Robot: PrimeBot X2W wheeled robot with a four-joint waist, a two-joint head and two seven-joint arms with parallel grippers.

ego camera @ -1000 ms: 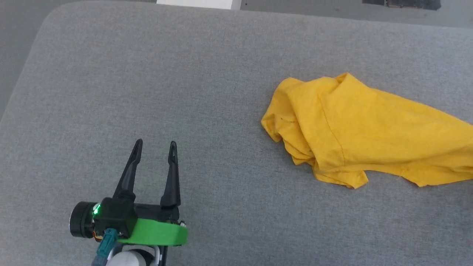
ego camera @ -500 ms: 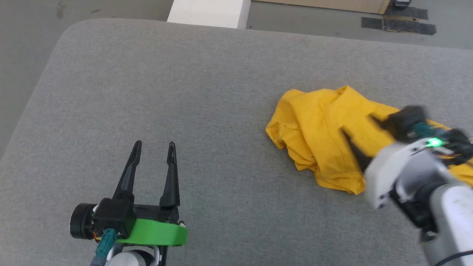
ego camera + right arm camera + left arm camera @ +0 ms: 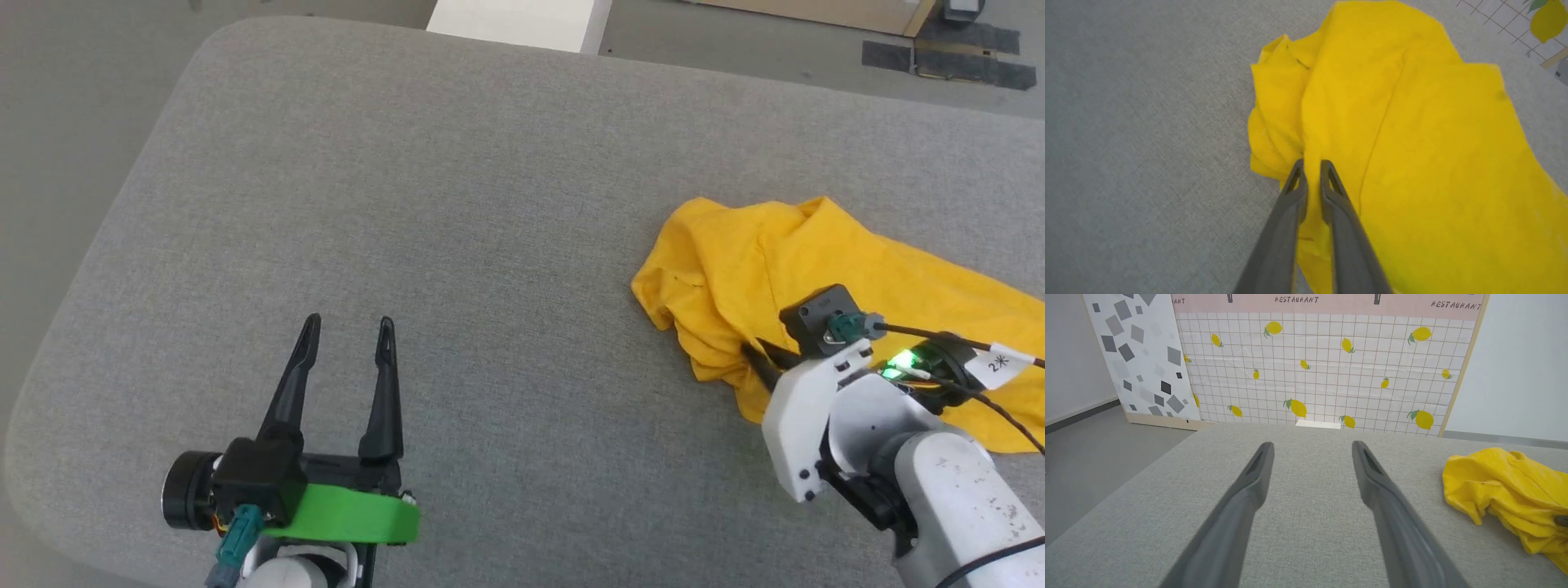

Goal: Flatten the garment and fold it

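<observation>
Right wrist view is showing the right gripper [image 3: 1311, 167] narrowed to a slit, its two dark fingers appearing to be pinching a ridge of the yellow T-shirt [image 3: 1412, 143] at the bunched end of the heap. The shirt is lying crumpled on the grey upholstered surface [image 3: 490, 245], on the robot's right side and well apart from the left gripper [image 3: 348, 320], which is hovering over bare upholstery with its fingers spread wide.

The cloth is looking thin, soft and very light, so it is likely going to drape and sag from any single pinch and drag across the rough upholstery, not slide freely. A hold on one fold is probably going to lift only that layer. Hems, shoulder seams or sleeve ends are offering firmer holds for spreading it flat, and a long seam is running across the upper face beside the fingers.

Much is staying unclear: the shirt's far right portion is running off the head view's edge, the right wrist is covering part of its near side, and no print, collar or sleeve opening is reading clearly among the folds. How many layers are sitting between the fingers I cannot tell.
</observation>
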